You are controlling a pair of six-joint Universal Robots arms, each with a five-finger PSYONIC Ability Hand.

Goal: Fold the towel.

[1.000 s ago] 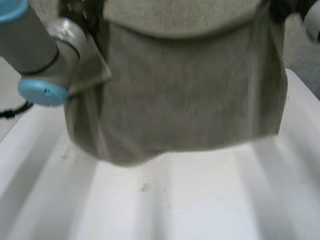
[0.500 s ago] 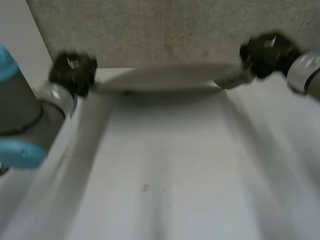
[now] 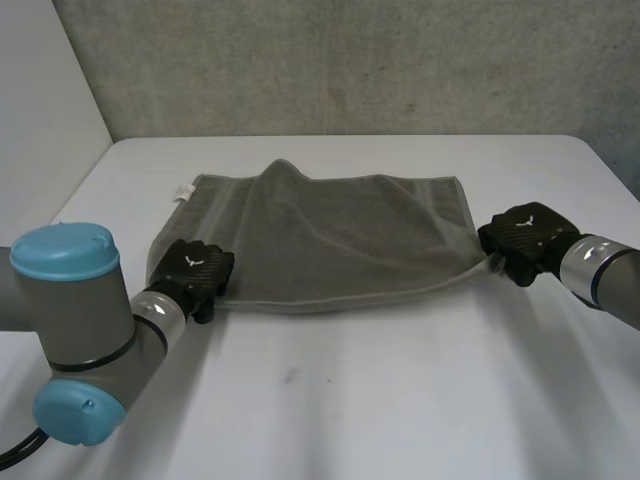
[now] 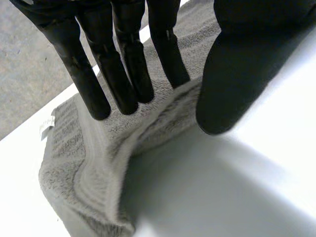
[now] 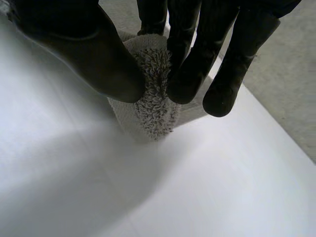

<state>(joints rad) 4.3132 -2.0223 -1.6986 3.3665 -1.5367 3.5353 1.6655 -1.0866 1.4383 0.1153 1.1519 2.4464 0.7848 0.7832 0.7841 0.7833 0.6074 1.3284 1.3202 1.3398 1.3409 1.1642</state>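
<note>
A grey towel (image 3: 330, 235) lies spread out on the white table (image 3: 400, 400), with a white label at its far left corner. My left hand (image 3: 192, 272) is at the near left corner. In the left wrist view its fingers (image 4: 126, 64) are straight over the towel (image 4: 89, 163) and the thumb stands apart beside the raised edge, so the hand is open. My right hand (image 3: 525, 240) is at the near right corner. There the thumb and fingers (image 5: 197, 49) pinch the towel's fluffy corner (image 5: 153, 103) just above the table.
A grey wall (image 3: 350, 60) backs the table's far edge. My left arm's elbow with its light-blue cap (image 3: 62, 250) stands at the near left. Bare table stretches in front of the towel.
The towel hung in front of the camera a second ago; both hands swept it forward and down onto the table. The left hand's fingers have since opened off the corner.
</note>
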